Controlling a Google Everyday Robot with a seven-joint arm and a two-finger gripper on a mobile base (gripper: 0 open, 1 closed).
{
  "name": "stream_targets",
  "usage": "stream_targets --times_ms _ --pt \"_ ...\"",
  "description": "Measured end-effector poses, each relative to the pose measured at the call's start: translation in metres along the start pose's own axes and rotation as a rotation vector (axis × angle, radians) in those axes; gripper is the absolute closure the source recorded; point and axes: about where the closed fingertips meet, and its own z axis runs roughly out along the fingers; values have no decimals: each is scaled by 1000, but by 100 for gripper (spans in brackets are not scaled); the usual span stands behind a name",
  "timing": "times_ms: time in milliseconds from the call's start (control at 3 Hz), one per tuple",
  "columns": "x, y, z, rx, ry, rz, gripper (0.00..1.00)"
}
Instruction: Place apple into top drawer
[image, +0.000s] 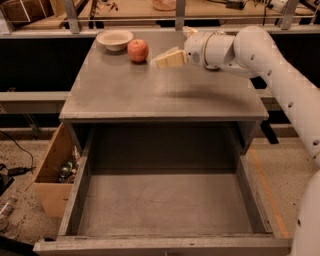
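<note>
The red-orange apple (138, 50) sits on the grey cabinet top at the back left, just right of a beige bowl (115, 39). My gripper (167, 56) hovers above the top, just right of the apple and close to it, with its beige fingers (171, 59) pointing left at the apple. It is open and holds nothing. The white arm (260, 55) reaches in from the right. The top drawer (165, 205) is pulled fully out toward the front; its flat grey bottom has nothing on it.
A brown cardboard box (52, 175) with small items inside stands on the floor left of the drawer. A wooden bench runs behind the cabinet. The cabinet top (165, 95) is bare in front of the apple and gripper.
</note>
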Motion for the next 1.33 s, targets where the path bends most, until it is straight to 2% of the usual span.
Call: stream_targets --times_ms 333,667,1000,1333 --pt "2 -13 42 -17 -3 15 0" --pt "4 -21 72 9 18 43 0" --pt "17 -23 97 89 47 108 0" --pt "33 -18 114 121 47 157 0"
